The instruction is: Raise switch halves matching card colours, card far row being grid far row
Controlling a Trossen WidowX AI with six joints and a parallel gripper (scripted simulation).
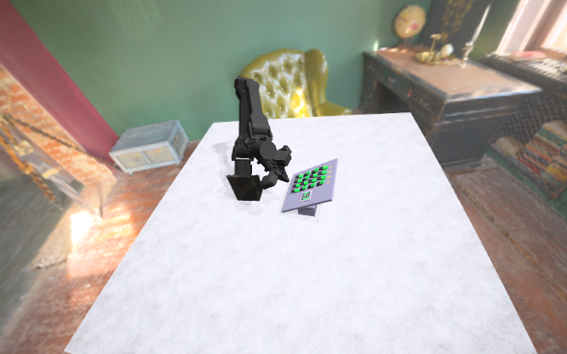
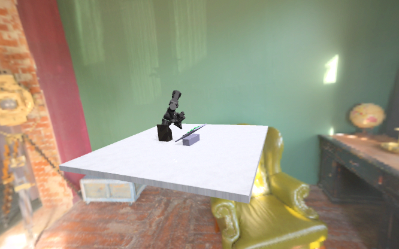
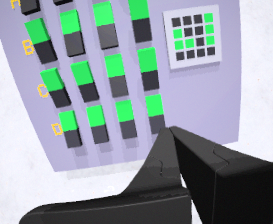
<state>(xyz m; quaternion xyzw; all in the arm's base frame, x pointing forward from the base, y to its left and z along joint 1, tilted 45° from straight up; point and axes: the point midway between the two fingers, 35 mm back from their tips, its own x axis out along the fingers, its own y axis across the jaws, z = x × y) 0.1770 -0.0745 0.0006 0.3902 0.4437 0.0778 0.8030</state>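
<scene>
A tilted lavender panel point(image 1: 321, 195) point(image 2: 183, 137) point(image 3: 202, 110) carries a grid of green and dark grey rocker switches; rows B, C and D show in the wrist view, row A is mostly cut off. The card point(image 1: 306, 196) point(image 3: 192, 37) reads, far row first: grey, grey, grey, green; green, grey, grey, green; green, green, grey, green; all grey. My gripper point(image 1: 288, 179) point(image 2: 181, 128) point(image 3: 168, 133) is shut and empty. In the wrist view its tips appear beside the dark near half of the rightmost D switch point(image 3: 155, 106). Which halves are raised is hard to tell.
The panel rests on a lavender block point(image 1: 306, 211) point(image 2: 191, 140) on the white table point(image 1: 277, 281) point(image 2: 151, 163). Yellow row letters run down the panel's left side in the wrist view. The arm's dark base point(image 1: 245, 188) point(image 2: 165, 133) stands to the left of the panel in the top view.
</scene>
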